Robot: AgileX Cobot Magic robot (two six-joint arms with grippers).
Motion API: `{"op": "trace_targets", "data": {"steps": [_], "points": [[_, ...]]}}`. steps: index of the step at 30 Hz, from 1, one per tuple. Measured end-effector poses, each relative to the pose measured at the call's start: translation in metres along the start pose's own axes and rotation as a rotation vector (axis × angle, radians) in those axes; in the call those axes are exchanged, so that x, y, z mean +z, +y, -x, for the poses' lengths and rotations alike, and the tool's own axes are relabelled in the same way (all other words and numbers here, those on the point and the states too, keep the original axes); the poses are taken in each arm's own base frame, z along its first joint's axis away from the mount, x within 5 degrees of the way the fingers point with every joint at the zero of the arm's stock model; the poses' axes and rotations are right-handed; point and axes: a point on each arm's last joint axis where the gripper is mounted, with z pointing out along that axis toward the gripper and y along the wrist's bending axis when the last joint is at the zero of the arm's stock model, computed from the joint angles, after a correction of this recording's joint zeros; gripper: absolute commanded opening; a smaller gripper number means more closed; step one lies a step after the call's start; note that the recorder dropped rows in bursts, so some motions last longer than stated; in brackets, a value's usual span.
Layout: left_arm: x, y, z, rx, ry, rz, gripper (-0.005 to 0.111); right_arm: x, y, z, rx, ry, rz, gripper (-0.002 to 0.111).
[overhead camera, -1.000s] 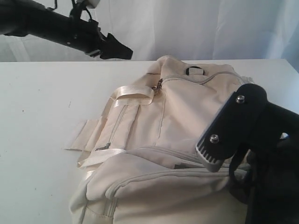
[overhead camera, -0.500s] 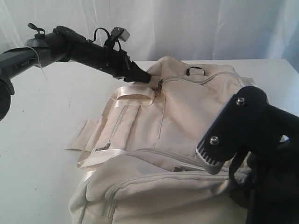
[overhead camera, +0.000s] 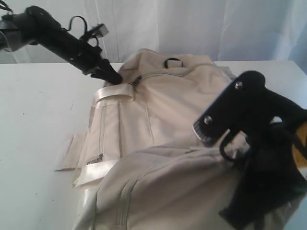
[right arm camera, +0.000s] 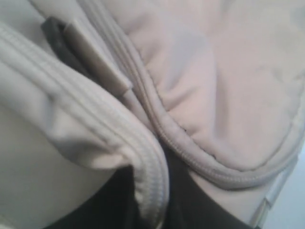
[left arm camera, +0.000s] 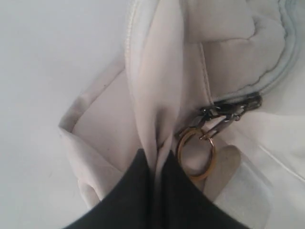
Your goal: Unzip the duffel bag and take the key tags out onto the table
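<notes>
**A:** What's at the far left?

**B:** Bare white table [overhead camera: 33, 124]. The left arm [overhead camera: 62, 40] slants in over it from the upper corner.

**A:** And its end?

**B:** The left gripper [left arm camera: 153, 162] is squeezed narrow on a raised fold of the cream duffel bag [overhead camera: 172, 115]. The fabric stands up between the two dark fingers.

**A:** What's around that pinch?

**B:** A shiny webbing handle [overhead camera: 115, 92] lies flat just below the tip. Just to its right is the dark zipper pull [left arm camera: 231, 107], with a gold ring [left arm camera: 195, 157] hanging from it, close beside the fingers but apart from them. From the pull, the zip line curves away rightward and looks closed as far as I can see.

**A:** Where's the bag itself?

**B:** It lies across the middle of the table, its near end bulging toward the camera. A black loop [overhead camera: 172, 62] sits at its far top edge.

**A:** And on the right?

**B:** The right arm [overhead camera: 249, 110] hangs over the bag's near right part. The right gripper [right arm camera: 157, 198] is nearly closed on the bag, with a piped seam [right arm camera: 143, 157] running down between its fingers. In the exterior view its tips are hidden.
</notes>
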Motion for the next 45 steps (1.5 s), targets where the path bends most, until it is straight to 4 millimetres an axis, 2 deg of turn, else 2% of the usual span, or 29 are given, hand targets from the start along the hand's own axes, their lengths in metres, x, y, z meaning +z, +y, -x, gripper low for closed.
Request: {"op": "trace_targets", "data": {"steps": [4, 5, 9, 12, 14, 18, 20, 22, 24, 27, 29, 30, 31, 34, 38, 41, 45], "points": [[-0.053, 0.009, -0.015, -0.113, -0.019, 0.077, 0.000, 0.024, -0.013, 0.037, 0.063, -0.045, -0.047, 0.000], [-0.072, 0.008, -0.021, -0.137, -0.030, 0.112, 0.000, 0.033, -0.018, 0.048, 0.084, -0.056, -0.044, 0.000], [-0.108, -0.007, -0.053, -0.242, -0.068, 0.250, 0.000, 0.071, -0.046, 0.084, 0.165, -0.060, -0.038, 0.000], [-0.126, -0.041, -0.077, -0.290, -0.131, 0.365, 0.000, 0.096, -0.069, 0.108, 0.194, -0.048, -0.017, 0.000], [-0.130, -0.066, -0.099, -0.344, -0.173, 0.427, 0.000, 0.111, -0.082, 0.121, 0.193, -0.030, -0.014, 0.000], [-0.129, -0.115, -0.143, -0.456, -0.262, 0.454, 0.000, 0.121, -0.105, 0.142, 0.166, -0.030, -0.034, 0.001], [-0.130, -0.140, -0.161, -0.486, -0.310, 0.455, 0.000, 0.120, -0.113, 0.151, 0.161, -0.037, -0.044, 0.007], [-0.131, -0.160, -0.175, -0.495, -0.341, 0.454, 0.003, 0.120, -0.115, 0.156, 0.169, -0.047, -0.038, 0.019], [-0.131, -0.176, -0.185, -0.490, -0.363, 0.451, 0.014, 0.118, -0.115, 0.157, 0.189, -0.045, -0.019, 0.039], [-0.133, -0.189, -0.191, -0.473, -0.381, 0.439, 0.049, 0.115, -0.115, 0.156, 0.220, -0.032, -0.013, 0.072], [-0.136, -0.194, -0.190, -0.467, -0.399, 0.432, 0.079, 0.106, -0.119, 0.157, 0.257, -0.053, -0.021, 0.075], [-0.138, -0.196, -0.187, -0.461, -0.418, 0.426, 0.088, 0.097, -0.122, 0.159, 0.281, -0.100, -0.027, 0.073], [-0.141, -0.197, -0.183, -0.458, -0.434, 0.422, 0.092, 0.084, -0.125, 0.162, 0.303, -0.160, -0.033, 0.072], [-0.152, -0.202, -0.169, -0.424, -0.485, 0.422, 0.090, 0.042, -0.134, 0.161, 0.359, -0.273, -0.046, 0.070], [-0.171, -0.205, -0.144, -0.357, -0.550, 0.445, 0.086, -0.004, -0.134, 0.145, 0.428, -0.308, 0.001, 0.070], [-0.172, -0.195, -0.135, -0.352, -0.541, 0.457, 0.084, -0.012, -0.127, 0.126, 0.450, -0.267, 0.040, 0.070], [-0.155, -0.166, -0.138, -0.410, -0.452, 0.454, 0.081, 0.009, -0.109, 0.096, 0.480, -0.154, 0.094, 0.070]]}}
